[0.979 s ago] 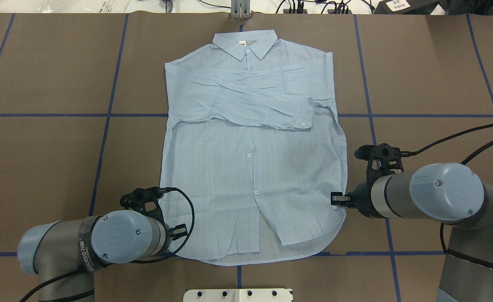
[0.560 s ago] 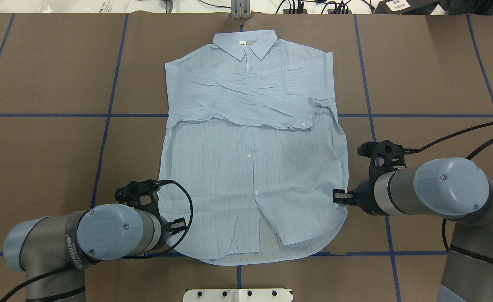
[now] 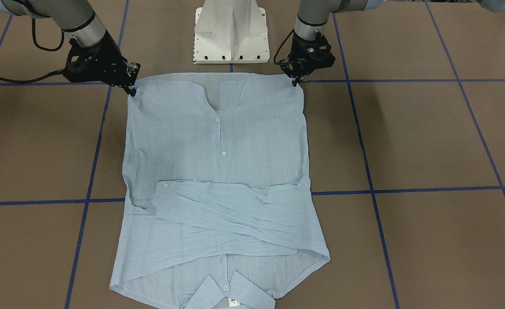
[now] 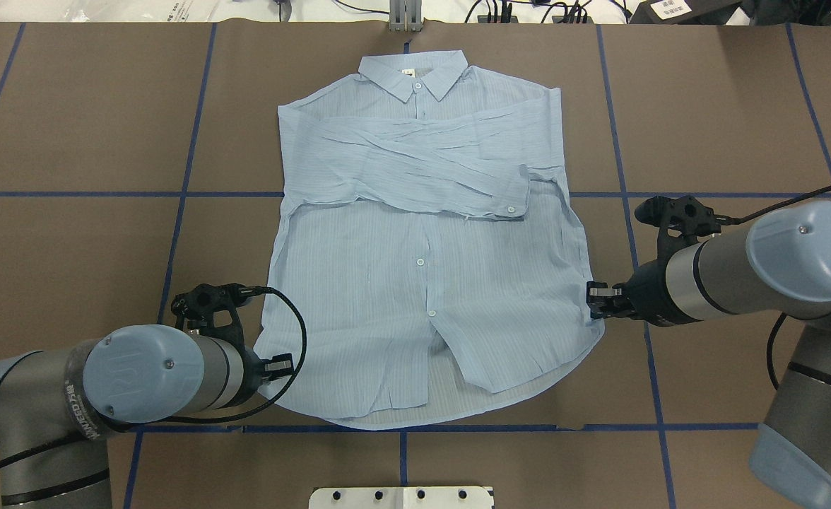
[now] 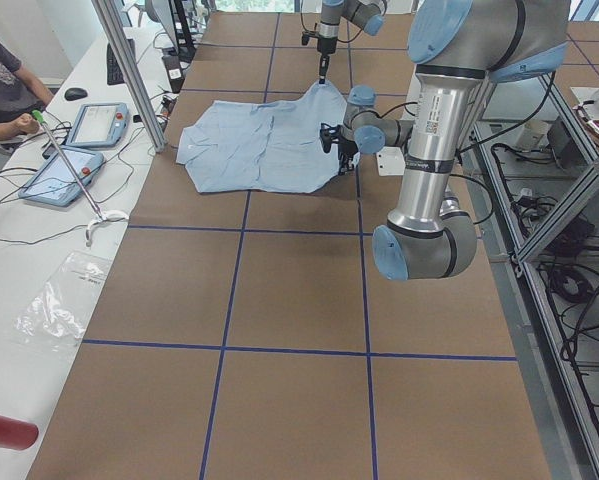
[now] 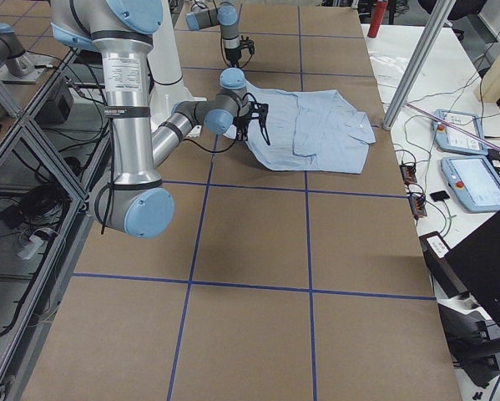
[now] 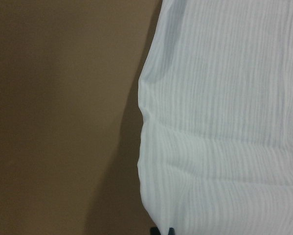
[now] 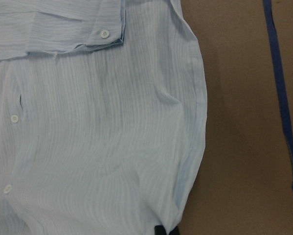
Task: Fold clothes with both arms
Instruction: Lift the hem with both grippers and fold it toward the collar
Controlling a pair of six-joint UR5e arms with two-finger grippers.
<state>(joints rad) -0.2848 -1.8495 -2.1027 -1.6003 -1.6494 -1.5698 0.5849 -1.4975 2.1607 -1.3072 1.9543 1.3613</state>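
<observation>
Pinched narrow between left gripper (image 4: pixel 283 365) and right gripper (image 4: pixel 594 300) at two near-edge hem corners: shirt (image 4: pixel 415 297), flat midway along the table (image 4: pixel 69 127), collar toward the far edge; fingertips nearly cut off in both wrist views.

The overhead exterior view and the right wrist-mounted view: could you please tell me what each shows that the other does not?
Only the overhead view shows the whole shirt, its collar, the sleeves folded across the chest, and the left gripper and right gripper at the hem corners. Only the wrist view shows the fine stripes up close and the fabric puckering toward the gripper's tips. Both show the cuff button, the shirt's side edge and the blue tape.
</observation>
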